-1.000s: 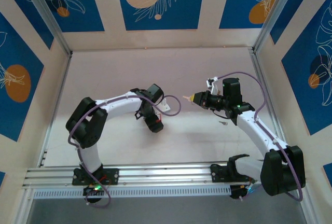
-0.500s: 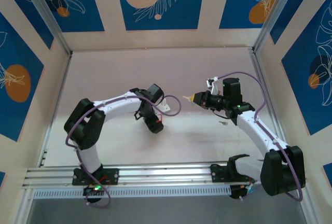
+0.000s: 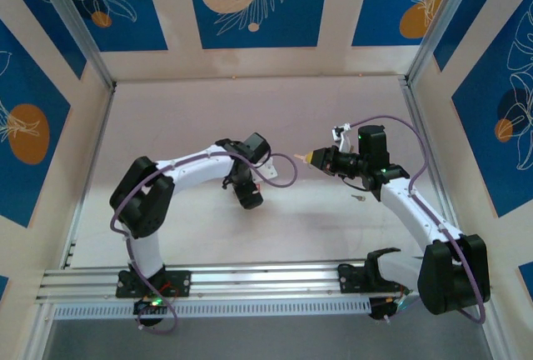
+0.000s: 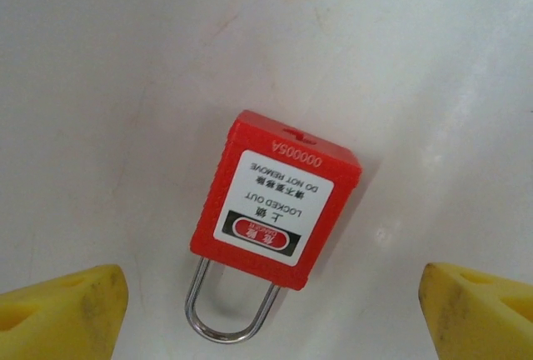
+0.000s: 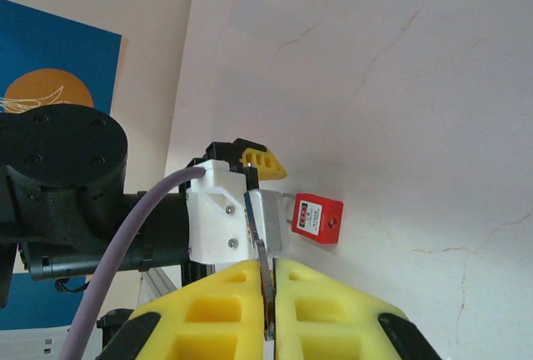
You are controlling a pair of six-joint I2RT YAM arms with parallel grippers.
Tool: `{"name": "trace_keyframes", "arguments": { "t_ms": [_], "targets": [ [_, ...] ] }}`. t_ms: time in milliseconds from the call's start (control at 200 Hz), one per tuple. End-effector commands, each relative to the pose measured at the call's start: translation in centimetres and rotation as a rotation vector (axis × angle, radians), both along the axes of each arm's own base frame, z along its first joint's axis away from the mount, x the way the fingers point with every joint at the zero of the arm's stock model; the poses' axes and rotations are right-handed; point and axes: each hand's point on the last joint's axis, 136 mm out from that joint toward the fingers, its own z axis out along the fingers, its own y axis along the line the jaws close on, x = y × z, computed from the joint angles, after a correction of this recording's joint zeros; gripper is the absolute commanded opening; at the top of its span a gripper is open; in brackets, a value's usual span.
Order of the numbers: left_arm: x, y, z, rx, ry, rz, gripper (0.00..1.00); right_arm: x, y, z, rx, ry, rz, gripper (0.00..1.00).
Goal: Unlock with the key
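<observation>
1. The key (image 5: 263, 258) is pinched in the closed right end effector (image 5: 268, 275), its blade in line with the fingers and its tip toward the padlock (image 4: 275, 202).
2. The left end effector (image 4: 275, 297) gapes over the padlock; the left wrist view shows its label and shackle.

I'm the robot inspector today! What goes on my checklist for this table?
Surface: white tabletop, faint hairline marks.
Job's things: red block padlock with silver shackle lying flat; thin metal key.
Clutter: tiny metal bit, too small to identify.
End effectors: left end effector open above padlock; right end effector shut on key.
Cables: purple cables along both arms.
Surroundings: blue-and-cream leaf-pattern wall panels.
</observation>
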Motion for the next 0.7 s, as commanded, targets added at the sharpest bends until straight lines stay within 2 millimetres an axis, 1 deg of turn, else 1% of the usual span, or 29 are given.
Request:
{"name": "trace_keyframes", "arguments": {
  "t_ms": [0, 190, 430, 560, 690],
  "targets": [
    [-0.1, 0.1, -0.2, 0.028, -0.005, -0.031, 0.89, 0.0, 0.3, 0.6, 0.010, -0.007, 0.014, 0.09],
    [0.3, 0.3, -0.4, 0.049, -0.016, -0.041, 0.88, -0.1, 0.4, 0.4, 0.007, -0.005, 0.028, 0.09],
    [-0.2, 1.1, -1.5, 0.086, -0.008, -0.079, 0.88, -0.2, 0.3, 0.3, 0.001, -0.009, 0.034, 0.10],
    [0.6, 1.0, -1.7, 0.099, -0.051, -0.090, 0.88, -0.3, 0.3, 0.1, 0.007, -0.007, 0.034, 0.09],
    [1.3, 0.4, -2.0, 0.092, -0.078, -0.112, 0.87, -0.3, 0.1, 0.0, 0.009, -0.006, 0.033, 0.09]
  ]
}}
